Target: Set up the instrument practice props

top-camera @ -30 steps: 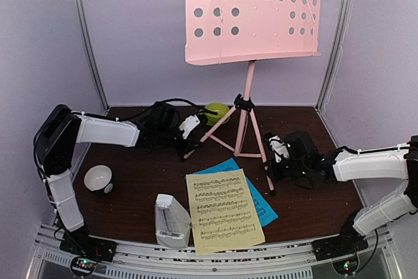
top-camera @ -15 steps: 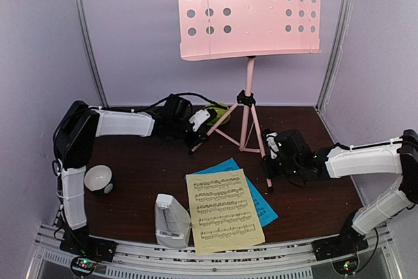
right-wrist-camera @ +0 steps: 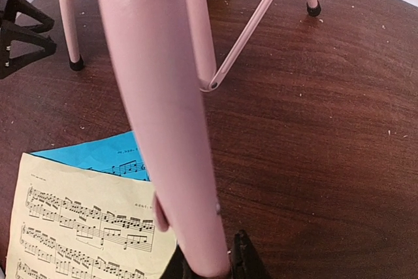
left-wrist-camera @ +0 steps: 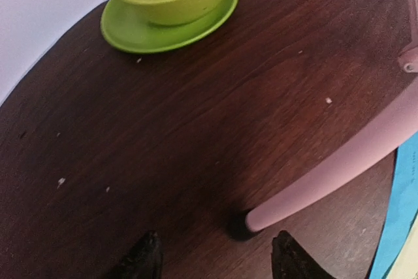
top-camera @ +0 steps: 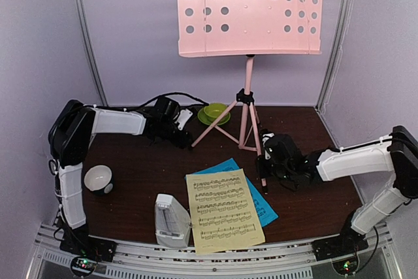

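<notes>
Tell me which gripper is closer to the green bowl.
Left. The left gripper is open just left of the green bowl, at one foot of the music stand. The right gripper is farther away, beyond the tripod, shut on the stand's near leg.

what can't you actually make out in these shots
Blue page: top view, mostly under the yellow page; its notes are unreadable.
Metronome: top view, too small to see inside its cover.
Right hand: right wrist view, mostly hidden behind the stand leg and cut by the bottom edge.
Music stand panel: top view, its top is cut off by the frame edge.
</notes>
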Robot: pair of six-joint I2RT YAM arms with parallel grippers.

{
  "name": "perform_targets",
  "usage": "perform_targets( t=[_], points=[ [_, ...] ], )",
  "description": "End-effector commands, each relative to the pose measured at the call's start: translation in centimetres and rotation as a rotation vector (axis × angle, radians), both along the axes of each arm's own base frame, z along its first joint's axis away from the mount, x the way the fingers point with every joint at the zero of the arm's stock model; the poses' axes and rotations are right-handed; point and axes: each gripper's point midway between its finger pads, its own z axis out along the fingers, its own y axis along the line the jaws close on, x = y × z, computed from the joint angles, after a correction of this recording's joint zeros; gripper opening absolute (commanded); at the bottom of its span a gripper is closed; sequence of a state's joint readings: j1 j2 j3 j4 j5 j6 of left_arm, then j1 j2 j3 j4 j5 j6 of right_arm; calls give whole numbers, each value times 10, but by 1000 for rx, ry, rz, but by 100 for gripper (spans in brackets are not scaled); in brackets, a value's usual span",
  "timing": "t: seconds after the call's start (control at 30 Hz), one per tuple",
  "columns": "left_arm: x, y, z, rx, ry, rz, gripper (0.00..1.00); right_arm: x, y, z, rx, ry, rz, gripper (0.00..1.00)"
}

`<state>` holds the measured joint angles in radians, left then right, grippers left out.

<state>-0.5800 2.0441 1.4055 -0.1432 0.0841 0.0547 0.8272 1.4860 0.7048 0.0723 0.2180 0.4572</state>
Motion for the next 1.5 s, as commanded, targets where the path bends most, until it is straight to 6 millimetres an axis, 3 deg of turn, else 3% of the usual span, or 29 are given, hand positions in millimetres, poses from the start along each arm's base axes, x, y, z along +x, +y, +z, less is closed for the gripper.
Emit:
perform_targets(
  t=[0.0, 0.2, 0.4, 0.8, 0.9, 0.97, 1.07, 1.23, 1.33, 1.47],
  points=[
    [5, 23, 41, -62, -67, 113, 74, -19, 1, -33, 77, 175, -110, 0],
    [-9, 32, 59, -123, -66, 166, 82, -17, 20, -26, 148, 189, -141, 0],
    [-25, 27, 77, -130, -94, 149, 84, -16, 44, -26, 219, 205, -140, 2],
    [-65, 16, 74, -136, -47, 76, 83, -11, 81, -13, 371, 225, -92, 14],
    [-74, 19, 70, -150, -21, 75, 83, -11, 84, -9, 338, 214, -65, 12],
    [-78, 20, 67, -156, -8, 78, 83, -9, 81, -9, 260, 204, -66, 0],
    [-81, 22, 68, -172, -7, 81, 82, -5, 76, -15, 77, 199, -72, 0],
    [-72, 19, 86, -174, -69, 71, 81, -7, 78, -19, -42, 202, -25, 0],
    [-48, 12, 119, -139, -192, 16, 84, -12, 72, -19, -88, 196, -3, 0],
    [-8, 0, 128, -118, -193, -62, 82, -12, 69, -16, -123, 186, 12, 0]
  ],
)
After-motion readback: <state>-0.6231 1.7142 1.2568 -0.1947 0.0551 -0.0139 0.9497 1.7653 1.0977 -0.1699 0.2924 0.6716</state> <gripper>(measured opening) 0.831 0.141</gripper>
